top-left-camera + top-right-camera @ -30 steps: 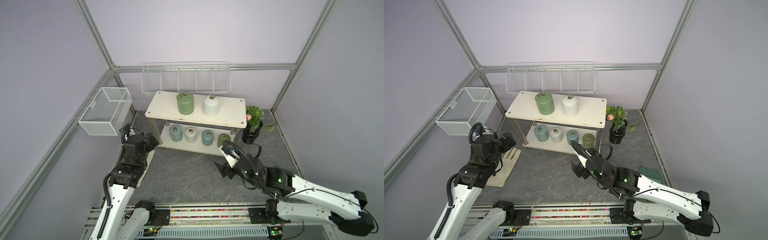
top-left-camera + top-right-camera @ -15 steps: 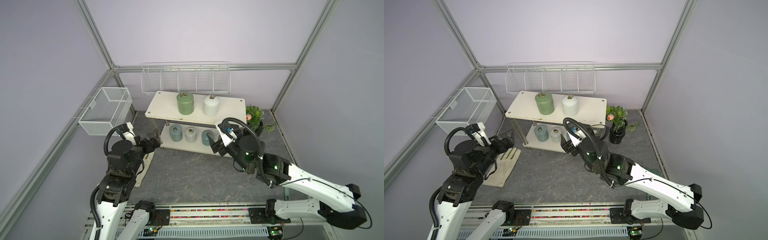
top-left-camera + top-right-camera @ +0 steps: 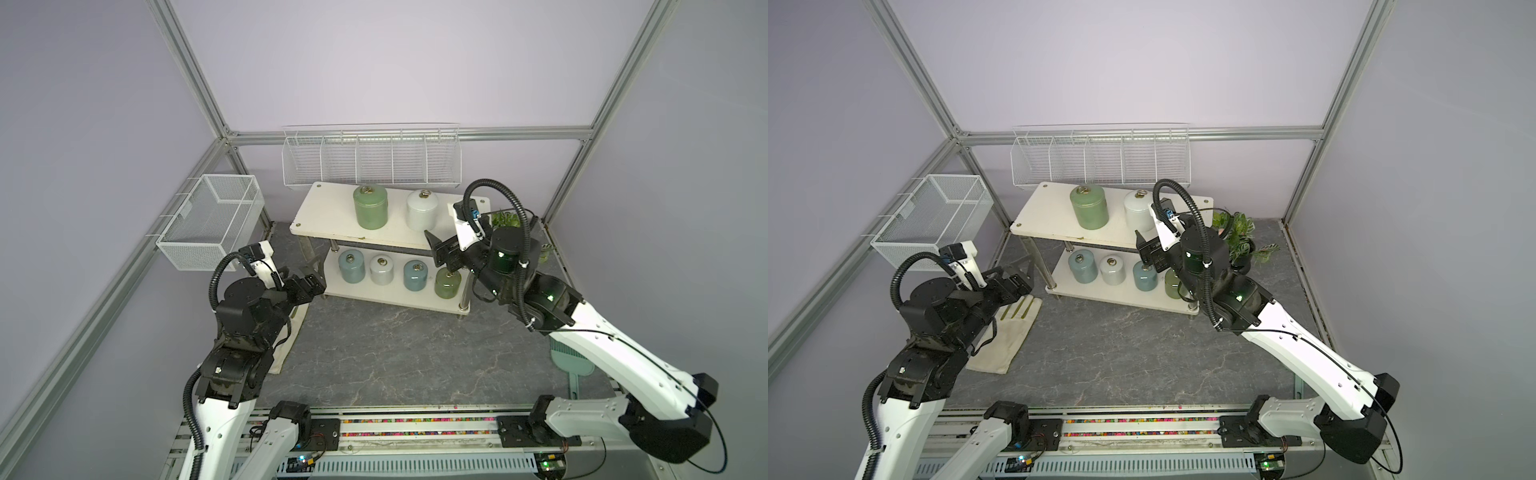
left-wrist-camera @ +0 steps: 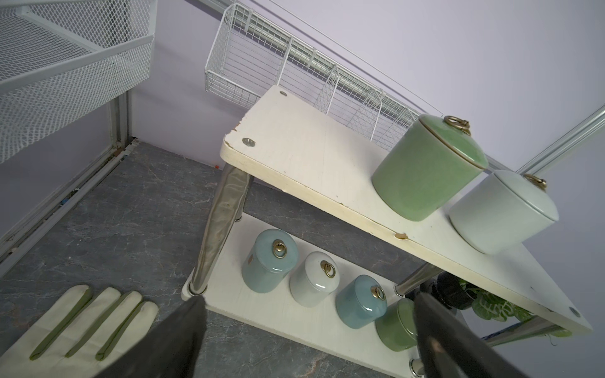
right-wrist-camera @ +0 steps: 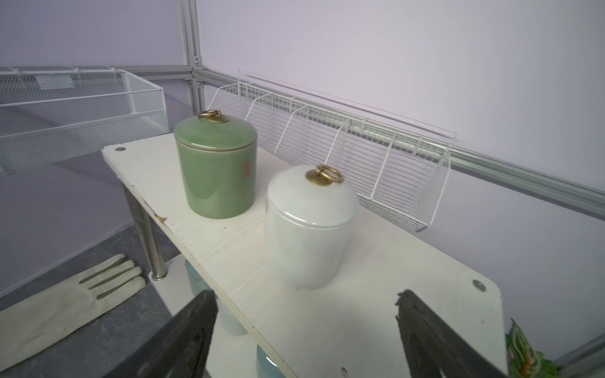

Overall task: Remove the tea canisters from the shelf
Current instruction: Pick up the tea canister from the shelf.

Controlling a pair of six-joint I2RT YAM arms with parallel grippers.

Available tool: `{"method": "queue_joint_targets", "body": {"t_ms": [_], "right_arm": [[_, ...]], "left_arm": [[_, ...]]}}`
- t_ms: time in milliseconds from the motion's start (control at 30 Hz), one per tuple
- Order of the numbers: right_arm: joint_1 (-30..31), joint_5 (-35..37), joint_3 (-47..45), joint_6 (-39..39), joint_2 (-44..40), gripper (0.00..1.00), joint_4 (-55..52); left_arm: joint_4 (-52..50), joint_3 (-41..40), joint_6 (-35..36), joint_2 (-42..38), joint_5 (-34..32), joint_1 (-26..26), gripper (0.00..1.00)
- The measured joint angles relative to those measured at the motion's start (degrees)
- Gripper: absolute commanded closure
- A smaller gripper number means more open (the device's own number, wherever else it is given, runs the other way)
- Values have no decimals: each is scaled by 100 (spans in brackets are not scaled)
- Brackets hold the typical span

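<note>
so all six tea canisters are sitting on the shelf (image 3: 328, 212), none taken off yet. the top board has the big green canister (image 3: 370, 207) about mid-board and the big white canister (image 3: 422, 210) just beside it toward the right end, close but i can't tell if they touch. the lower board has a row of four along its length: a blue-grey canister (image 3: 351, 267) nearest the left end, then a small white canister (image 3: 381, 270), a second blue-grey canister (image 3: 415, 275), and a small green canister (image 3: 447, 283) by the front right post. all of them stand upright with their ring pulls on top. the right gripper (image 5: 306, 294) is up at the front edge of the top board near its right end, jaws spread wide and gripping nothing; in its wrist view the big white canister sits right ahead between the two fingers' line, not touched. the left gripper (image 4: 309, 299) hangs off the left end of the shelf near the front left post, jaws also released wide and empty, looking in at the lower row. a cream glove (image 3: 1005, 332) with green stripes lies flat on the dark stone-look surface under that arm. a long divided wire basket (image 3: 370, 162) hangs on the back wall behind the shelf, a mesh basket (image 3: 212, 220) hangs on the left wall, and a potted plant (image 3: 1237, 232) stands just past the shelf's right end.
</note>
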Motion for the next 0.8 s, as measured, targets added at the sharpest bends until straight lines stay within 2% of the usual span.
{"method": "queue_joint_targets", "body": {"t_ms": [400,800], "right_arm": [[-361,-636,-605,127,356,11,887],[-813,-1191,-614,448,758,11,1440]], "left_arm": [[125,-76,46,55,234,0,0],[197,-146,63,28,232,0,0]]}}
